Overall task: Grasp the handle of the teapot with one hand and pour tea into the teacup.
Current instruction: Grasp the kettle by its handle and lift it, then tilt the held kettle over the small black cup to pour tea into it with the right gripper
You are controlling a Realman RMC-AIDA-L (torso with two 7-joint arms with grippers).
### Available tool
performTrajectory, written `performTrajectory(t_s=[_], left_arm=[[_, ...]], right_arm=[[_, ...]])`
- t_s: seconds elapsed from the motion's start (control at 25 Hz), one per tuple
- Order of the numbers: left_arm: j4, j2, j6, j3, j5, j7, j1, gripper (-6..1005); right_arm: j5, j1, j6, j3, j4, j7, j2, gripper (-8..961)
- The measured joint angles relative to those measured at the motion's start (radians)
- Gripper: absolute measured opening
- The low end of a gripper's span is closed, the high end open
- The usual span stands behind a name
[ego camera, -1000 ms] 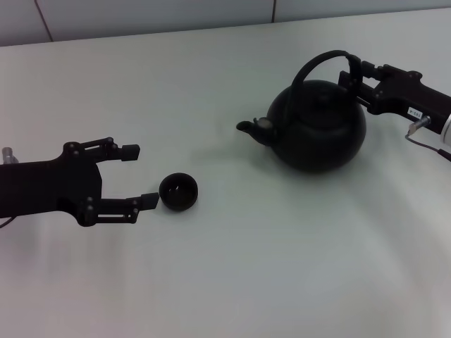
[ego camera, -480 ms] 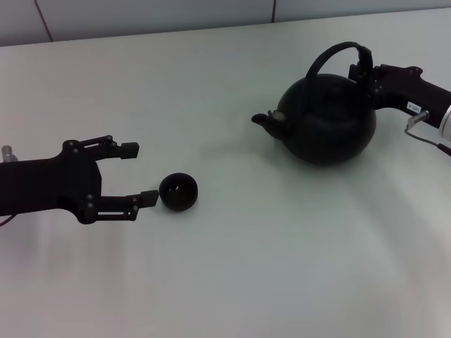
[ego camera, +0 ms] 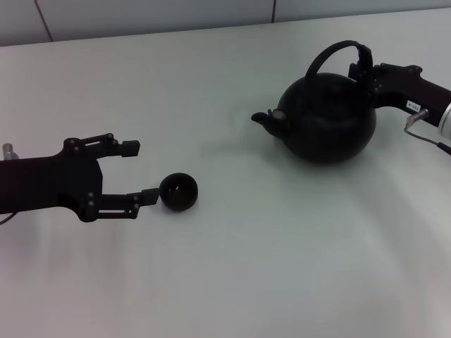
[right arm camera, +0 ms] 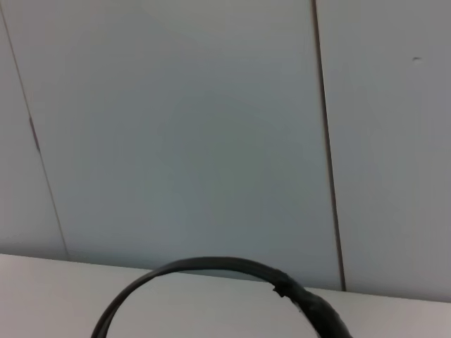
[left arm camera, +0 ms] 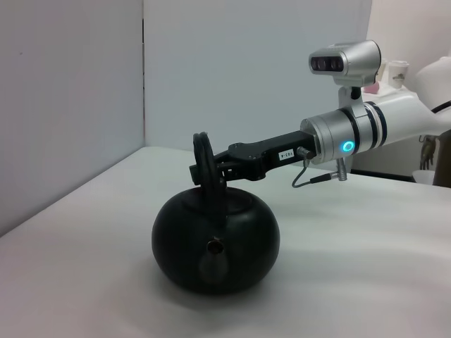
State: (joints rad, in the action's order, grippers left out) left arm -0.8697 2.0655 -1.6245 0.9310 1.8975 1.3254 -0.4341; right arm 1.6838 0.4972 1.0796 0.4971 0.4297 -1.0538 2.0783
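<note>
The black teapot [ego camera: 325, 121] is at the right of the white table, spout pointing toward the teacup. My right gripper [ego camera: 365, 70] is shut on the thick side of its arched handle [ego camera: 331, 51] and the pot appears to rest on the table. The left wrist view shows the teapot [left arm camera: 215, 243], its handle [left arm camera: 204, 156] and the right gripper [left arm camera: 215, 169] clamped on it. The right wrist view shows only the handle [right arm camera: 211, 265]. The tiny black teacup [ego camera: 178, 191] sits at the left centre. My left gripper [ego camera: 139, 173] is open, its near fingertip beside the cup. No tea is visible.
The white table [ego camera: 239, 267] stretches all around, with a grey panelled wall [ego camera: 141, 14] at its far edge. A cable [ego camera: 423, 137] hangs from the right wrist beside the teapot.
The right gripper has shifted the teapot slightly back and right, then closed on its handle. The left gripper and the teacup have barely moved.
</note>
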Motion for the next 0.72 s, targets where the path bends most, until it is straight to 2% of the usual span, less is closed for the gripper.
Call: performTrajectory(t_s=[0.28, 0.6, 0.72], left_arm=[[0.0, -0.001, 0.0, -0.003, 0.0, 0.0, 0.001, 864], [0.0, -0.001, 0.0, -0.003, 0.0, 0.0, 0.005, 864], [0.0, -0.002, 0.0, -0.004, 0.0, 0.0, 0.009, 864]], right_arm=[[0.001, 0.008, 0.02, 0.002, 0.004, 0.036, 0.001, 98], [0.001, 0.05, 0.038, 0.012, -0.001, 0.048, 0.003, 98], [0.004, 0.064, 0.039, 0.049, 0.007, 0.049, 0.003, 97]])
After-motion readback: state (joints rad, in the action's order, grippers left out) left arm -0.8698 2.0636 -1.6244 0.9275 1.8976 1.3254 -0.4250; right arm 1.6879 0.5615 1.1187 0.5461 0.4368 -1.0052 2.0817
